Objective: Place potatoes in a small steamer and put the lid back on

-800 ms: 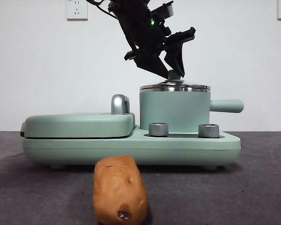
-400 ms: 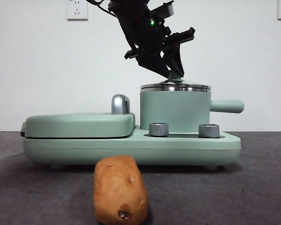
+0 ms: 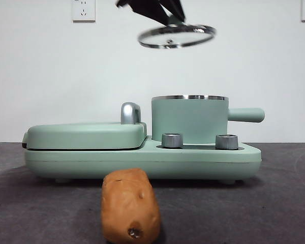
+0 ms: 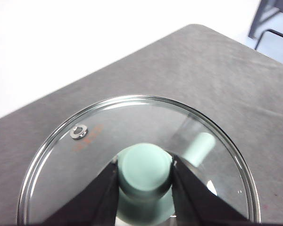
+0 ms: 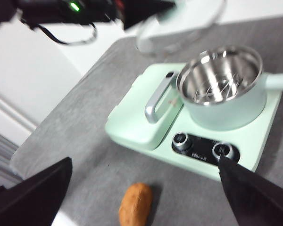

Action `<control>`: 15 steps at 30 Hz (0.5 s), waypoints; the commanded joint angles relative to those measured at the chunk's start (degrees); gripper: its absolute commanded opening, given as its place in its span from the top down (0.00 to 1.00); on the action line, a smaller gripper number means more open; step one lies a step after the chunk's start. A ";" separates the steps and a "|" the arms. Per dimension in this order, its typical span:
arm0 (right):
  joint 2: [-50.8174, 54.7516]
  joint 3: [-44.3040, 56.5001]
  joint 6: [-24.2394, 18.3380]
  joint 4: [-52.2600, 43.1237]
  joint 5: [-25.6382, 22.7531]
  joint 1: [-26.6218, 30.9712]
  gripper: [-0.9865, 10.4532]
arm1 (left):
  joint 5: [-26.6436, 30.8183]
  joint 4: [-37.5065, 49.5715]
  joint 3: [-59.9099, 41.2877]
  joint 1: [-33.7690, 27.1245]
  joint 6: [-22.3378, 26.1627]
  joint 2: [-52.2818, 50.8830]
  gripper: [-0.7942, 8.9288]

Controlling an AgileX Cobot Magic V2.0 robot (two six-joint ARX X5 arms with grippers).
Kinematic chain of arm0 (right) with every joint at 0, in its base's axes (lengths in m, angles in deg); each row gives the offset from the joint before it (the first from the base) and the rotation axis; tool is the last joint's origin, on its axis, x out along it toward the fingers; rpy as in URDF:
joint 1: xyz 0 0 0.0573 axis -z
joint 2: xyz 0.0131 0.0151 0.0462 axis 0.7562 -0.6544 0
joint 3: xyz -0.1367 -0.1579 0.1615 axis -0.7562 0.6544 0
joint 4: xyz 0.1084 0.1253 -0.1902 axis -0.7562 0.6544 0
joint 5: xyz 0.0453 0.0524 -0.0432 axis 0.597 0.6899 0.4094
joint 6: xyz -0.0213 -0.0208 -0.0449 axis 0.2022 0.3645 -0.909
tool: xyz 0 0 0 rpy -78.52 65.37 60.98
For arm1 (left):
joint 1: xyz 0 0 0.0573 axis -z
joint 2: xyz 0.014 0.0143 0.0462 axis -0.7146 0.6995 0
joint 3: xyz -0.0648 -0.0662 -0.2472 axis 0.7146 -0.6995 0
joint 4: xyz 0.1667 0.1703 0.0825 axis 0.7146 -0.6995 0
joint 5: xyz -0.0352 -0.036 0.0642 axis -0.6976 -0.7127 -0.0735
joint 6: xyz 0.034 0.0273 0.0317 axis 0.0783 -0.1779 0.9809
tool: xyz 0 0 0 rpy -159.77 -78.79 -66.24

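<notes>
My left gripper [image 4: 145, 172] is shut on the mint-green knob of the clear glass lid [image 3: 176, 36] and holds it tilted, high above the small steamer [image 3: 189, 119]; the lid fills the left wrist view [image 4: 85, 155]. The steamer stands open on its green base, its steel inside bare in the right wrist view [image 5: 219, 77]. The orange-brown potato [image 3: 130, 206] lies on the dark table in front of the base, also in the right wrist view [image 5: 135, 205]. My right gripper [image 5: 146, 188] hangs open and empty high above the table, over the potato's side.
The flat mint-green griddle [image 3: 86, 134] with its chrome handle [image 3: 130, 113] sits left of the steamer on the same base. Two steel dials [image 3: 172, 140] face front. The steamer's side handle [image 3: 246, 115] sticks out to the right.
My left gripper has lifted the lid off the steamer and raised it up and slightly left. The steamer now stands open. The potato has not moved.
</notes>
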 commanded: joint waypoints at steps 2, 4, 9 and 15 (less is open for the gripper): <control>-2.23 -1.01 1.55 0.00 0.00 -2.69 0.48 | 0.28 -0.85 2.25 -2.10 0.57 -2.51 0.91; -3.61 -1.01 2.56 -0.11 -1.16 -4.90 0.48 | 0.28 -2.32 2.25 -3.56 0.57 -3.78 0.91; -8.37 -1.01 4.61 -0.15 -7.61 -13.70 0.48 | 0.28 -6.12 2.25 -7.48 0.55 -6.10 0.91; -17.03 -1.01 8.09 -0.37 -21.73 -29.75 0.48 | 0.28 -9.60 2.25 -11.54 0.55 -7.45 0.91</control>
